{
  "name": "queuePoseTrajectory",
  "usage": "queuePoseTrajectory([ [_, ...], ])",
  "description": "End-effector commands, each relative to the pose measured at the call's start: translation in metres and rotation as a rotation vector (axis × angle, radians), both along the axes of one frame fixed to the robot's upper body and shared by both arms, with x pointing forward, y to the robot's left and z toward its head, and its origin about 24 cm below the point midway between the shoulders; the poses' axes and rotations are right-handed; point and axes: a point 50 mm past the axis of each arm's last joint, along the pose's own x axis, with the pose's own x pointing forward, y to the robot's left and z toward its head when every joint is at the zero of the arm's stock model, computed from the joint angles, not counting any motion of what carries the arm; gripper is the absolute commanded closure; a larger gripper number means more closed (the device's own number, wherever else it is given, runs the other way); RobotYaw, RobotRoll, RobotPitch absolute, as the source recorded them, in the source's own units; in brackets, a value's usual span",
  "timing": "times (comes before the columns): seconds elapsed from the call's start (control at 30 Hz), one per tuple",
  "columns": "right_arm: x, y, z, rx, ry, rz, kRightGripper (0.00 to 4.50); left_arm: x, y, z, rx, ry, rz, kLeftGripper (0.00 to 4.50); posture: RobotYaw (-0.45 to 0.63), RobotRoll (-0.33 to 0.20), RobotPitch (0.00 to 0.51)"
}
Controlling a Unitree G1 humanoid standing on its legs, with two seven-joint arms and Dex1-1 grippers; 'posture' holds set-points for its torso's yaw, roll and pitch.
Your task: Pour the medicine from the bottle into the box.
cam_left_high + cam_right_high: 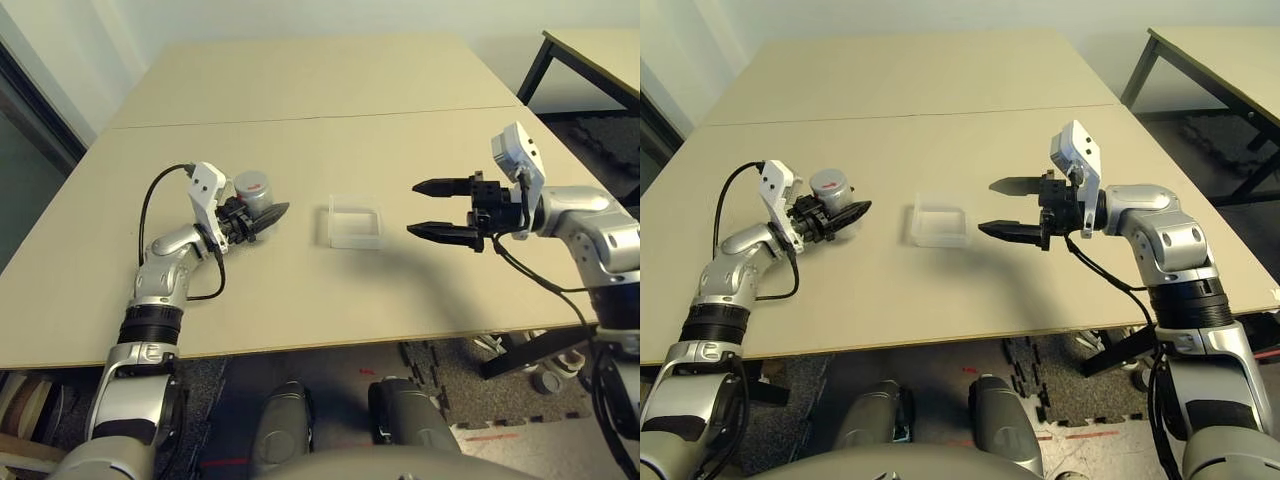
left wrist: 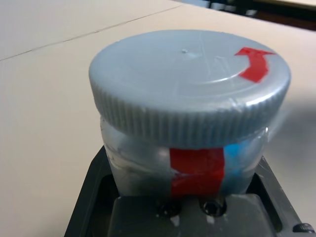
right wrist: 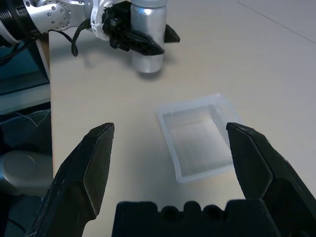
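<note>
The bottle (image 1: 255, 190) is held upright above the left half of the table, a silver-grey cylinder with its grey screw cap (image 2: 187, 84) on and a red mark on top. My left gripper (image 1: 268, 213) is shut on the bottle's body, one black finger on each side. The medicine is hidden inside. The box (image 1: 355, 222), a shallow clear tray, lies flat at the table's middle with nothing visible in it. My right gripper (image 1: 413, 208) hovers just right of the box, open wide, fingers pointing toward it; in the right wrist view the box (image 3: 200, 136) lies between and beyond its fingertips (image 3: 101, 143).
The tan table (image 1: 300, 100) has a seam running across behind the work area. A black cable (image 1: 150, 200) loops from my left wrist. A second table (image 1: 600, 50) stands at the back right, with floor mats below.
</note>
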Motion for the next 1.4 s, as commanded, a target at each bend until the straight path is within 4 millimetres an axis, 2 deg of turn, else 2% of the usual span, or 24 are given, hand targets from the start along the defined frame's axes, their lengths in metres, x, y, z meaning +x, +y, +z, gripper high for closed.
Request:
queuePoseTrajectory([
  [0.03, 0.003, 0.017, 0.004, 0.027, 0.021, 0.018, 0.0, 0.002, -0.007, 0.013, 0.013, -0.012, -0.099, 1.89, -0.09, 0.0, 0.04],
  [0.13, 0.006, 0.036, 0.013, 0.072, 0.038, 0.057, 0.0, 0.008, -0.016, 0.028, 0.048, -0.086, -0.181, 1.89, -0.1, 0.0, 0.037],
  [0.37, 0.012, 0.057, 0.019, 0.093, 0.034, 0.109, 0.0, 0.014, -0.03, 0.035, 0.003, -0.044, -0.31, 1.89, -0.1, 0.0, 0.035],
  [0.47, 0.014, 0.074, 0.025, 0.128, 0.038, 0.161, 0.0, 0.013, -0.039, 0.038, 0.0, -0.037, -0.391, 1.89, -0.1, 0.0, 0.036],
  [0.8, 0.024, 0.106, 0.028, 0.082, 0.044, 0.2, 0.0, 0.009, -0.055, 0.034, 0.013, -0.041, -0.477, 1.89, -0.09, 0.0, 0.038],
  [1.4, 0.032, 0.135, 0.035, 0.076, 0.04, 0.241, 0.0, 0.003, -0.064, 0.029, 0.062, -0.051, -0.538, 1.89, -0.08, 0.0, 0.043],
])
